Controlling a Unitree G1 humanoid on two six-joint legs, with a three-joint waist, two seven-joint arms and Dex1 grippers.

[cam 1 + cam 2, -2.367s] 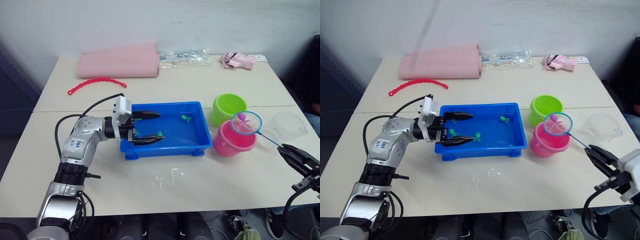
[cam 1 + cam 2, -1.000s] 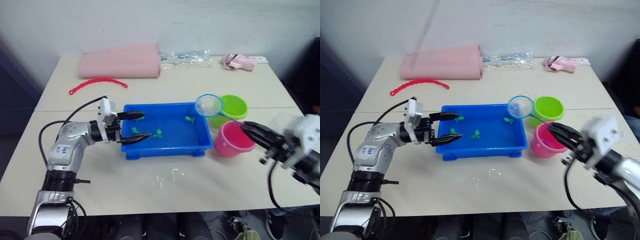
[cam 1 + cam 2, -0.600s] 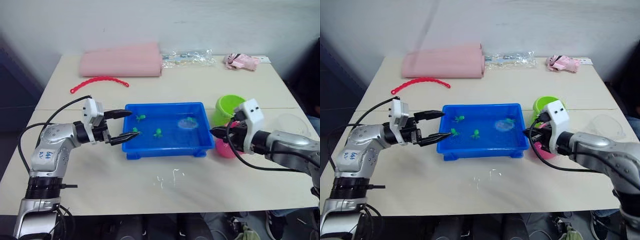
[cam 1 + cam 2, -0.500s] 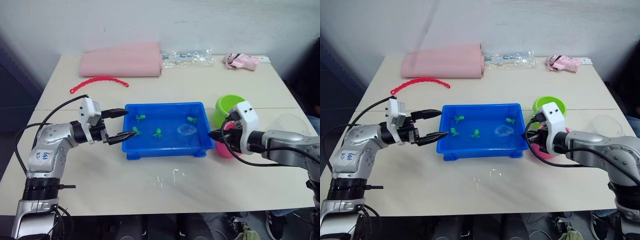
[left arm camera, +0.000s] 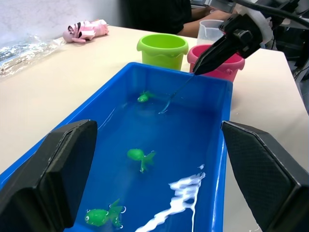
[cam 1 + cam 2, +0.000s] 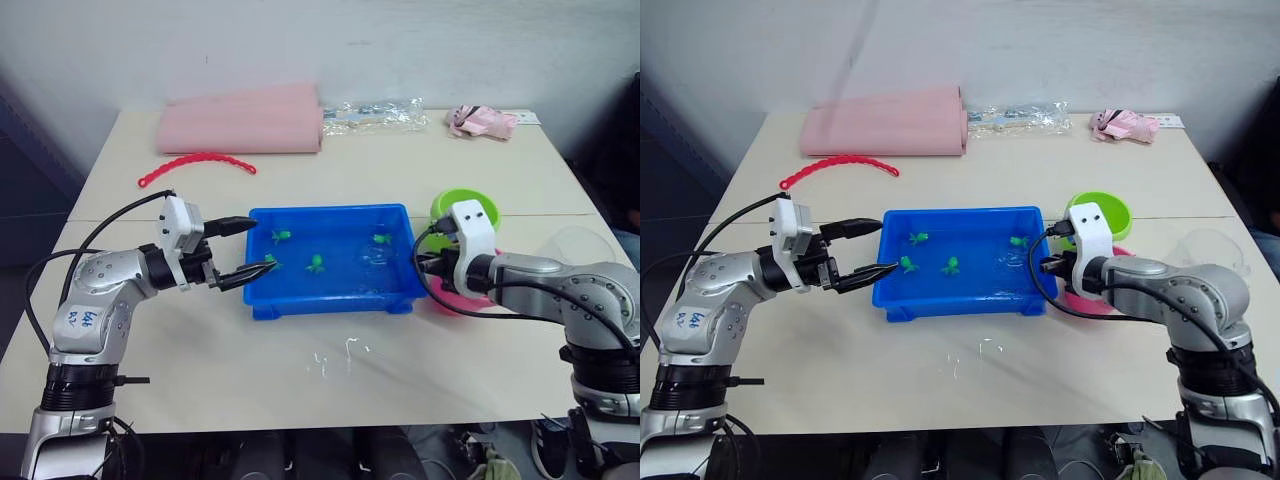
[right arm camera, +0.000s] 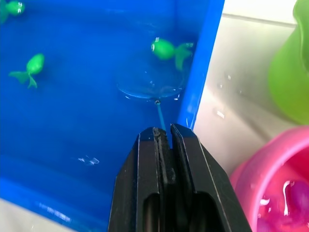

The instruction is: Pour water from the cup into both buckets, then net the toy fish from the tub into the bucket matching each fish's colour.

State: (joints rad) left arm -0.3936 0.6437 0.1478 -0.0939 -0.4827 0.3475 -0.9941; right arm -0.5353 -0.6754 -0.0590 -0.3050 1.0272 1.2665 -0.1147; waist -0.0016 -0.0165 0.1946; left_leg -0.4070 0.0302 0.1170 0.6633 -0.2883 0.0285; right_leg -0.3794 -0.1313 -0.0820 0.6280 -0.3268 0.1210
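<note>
1. Nearest me on the table (image 6: 300, 390), my left gripper (image 6: 243, 256) sits at the tub's left end with its fingers spread wide, one over the rim and one just inside it, holding nothing.

2. My right gripper (image 7: 164, 140) is clamped tight on the net's thin handle at the tub's right end. The net (image 7: 150, 87) itself is dipped in the water near the right wall, hoop just beside a green fish.

3. The tub (image 6: 330, 300) sits mid-table with water in it. I count four green toy fish (image 5: 140, 157) – three toward the left and middle, one near the far right corner by the net. No pink ones in the tub that I can see.

4. Just past the tub's right end are the pink bucket (image 7: 270, 179) and the green bucket (image 6: 465, 207) behind it. The pink one has water and something pinkish in it.

5. The cup (image 6: 585, 243) is out near the table's right edge.

6. So I reckon pouring's done and I'm on the netting step – green fish now. Next I'd slide the hoop under that nearest fish, lift it level, and carry it to the green bucket.
</note>
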